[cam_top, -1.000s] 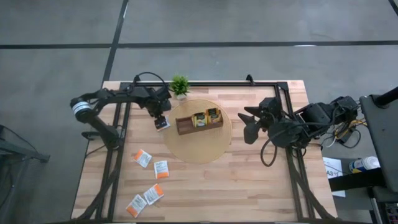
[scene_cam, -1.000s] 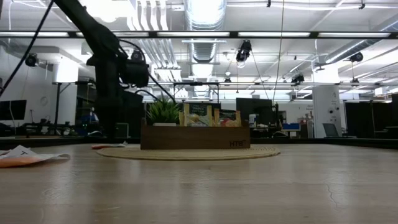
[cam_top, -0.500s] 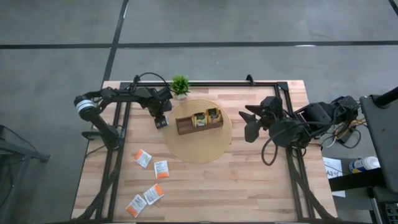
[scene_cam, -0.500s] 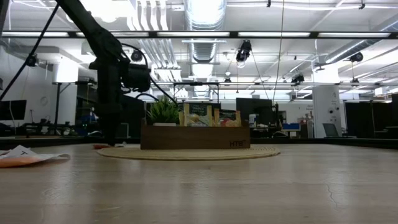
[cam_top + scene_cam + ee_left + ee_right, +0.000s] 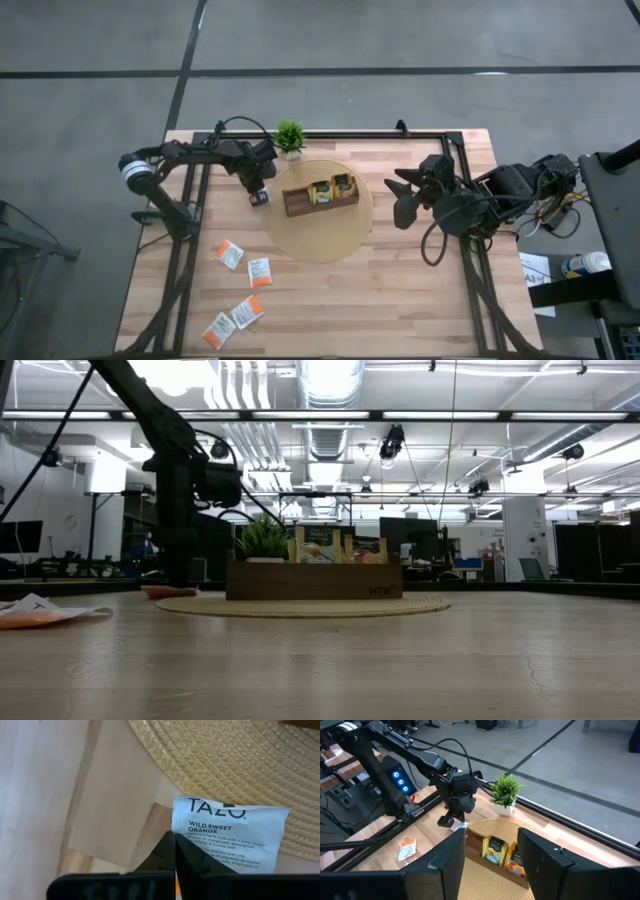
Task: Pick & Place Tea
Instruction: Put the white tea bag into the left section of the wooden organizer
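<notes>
High view: left gripper (image 5: 259,195) jaws shut on white-and-orange sachet (image 5: 260,197) at mat (image 5: 318,245) left edge; right gripper (image 5: 404,196) open, empty, frame right. Four sachets (image 5: 240,290) lower left, bare table (image 5: 400,310) lower right. Left wrist: sachet (image 5: 227,840) pinched. Low view: open room behind.

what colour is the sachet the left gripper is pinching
White with dark lettering and an orange strip, the sachet at the left gripper; clearest in the left wrist view.
</notes>
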